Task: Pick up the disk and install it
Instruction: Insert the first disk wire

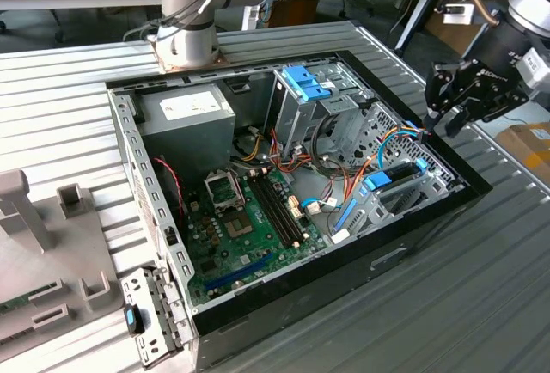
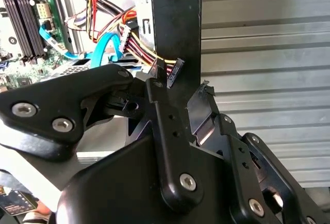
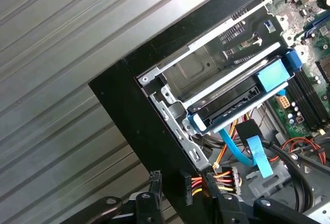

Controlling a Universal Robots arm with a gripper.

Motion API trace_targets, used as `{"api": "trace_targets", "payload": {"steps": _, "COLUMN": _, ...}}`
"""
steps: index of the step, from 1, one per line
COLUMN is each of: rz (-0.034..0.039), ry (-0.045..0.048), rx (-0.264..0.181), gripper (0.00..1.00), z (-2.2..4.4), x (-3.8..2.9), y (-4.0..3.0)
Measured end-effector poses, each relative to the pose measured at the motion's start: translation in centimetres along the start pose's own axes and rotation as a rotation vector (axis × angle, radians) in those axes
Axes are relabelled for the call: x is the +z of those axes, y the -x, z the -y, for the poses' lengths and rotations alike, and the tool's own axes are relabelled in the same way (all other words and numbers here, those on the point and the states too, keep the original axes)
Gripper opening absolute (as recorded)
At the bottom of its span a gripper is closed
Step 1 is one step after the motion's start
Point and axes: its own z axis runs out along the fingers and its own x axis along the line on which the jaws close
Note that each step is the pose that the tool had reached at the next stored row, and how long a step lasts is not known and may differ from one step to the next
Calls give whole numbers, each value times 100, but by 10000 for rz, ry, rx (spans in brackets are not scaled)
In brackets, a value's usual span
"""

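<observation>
Ribbed metal tabletop (image 1: 481,304) is carrying an open computer case (image 1: 292,291) with its boards and wiring showing. Gripper (image 1: 440,124) is hovering just above the case wall at the exterior view's right, its fingers spread apart and gripping nothing. Disk (image 3: 234,97) is sitting in the metal bay (image 3: 196,69) in that corner of the case, near the gripper, with a blue cable (image 3: 234,149) lying just beside it.

Black, blue and ribbed grey around my black pincer (image 3: 181,175)

Just ahead of it, the disk (image 3: 234,97) has a dark grey body edged in bright blue. The case wall (image 3: 139,126) between my fingertips is black, the table (image 3: 56,53) is striped pale grey, and the cables (image 3: 224,180) alongside are red, yellow and orange.
</observation>
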Motion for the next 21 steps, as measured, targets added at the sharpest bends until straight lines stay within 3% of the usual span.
{"api": "trace_targets", "payload": {"steps": 14, "rz": 4, "ry": -5, "rx": -1, "gripper": 44, "z": 19, "x": 53, "y": 26}}
{"api": "trace_targets", "payload": {"steps": 15, "rz": 4, "ry": -5, "rx": -1, "gripper": 42, "z": 19, "x": 53, "y": 26}}
{"api": "trace_targets", "payload": {"steps": 18, "rz": 4, "ry": -5, "rx": -1, "gripper": 23, "z": 19, "x": 54, "y": 26}}
{"api": "trace_targets", "payload": {"steps": 21, "rz": 4, "ry": -5, "rx": -1, "gripper": 23, "z": 19, "x": 54, "y": 26}}
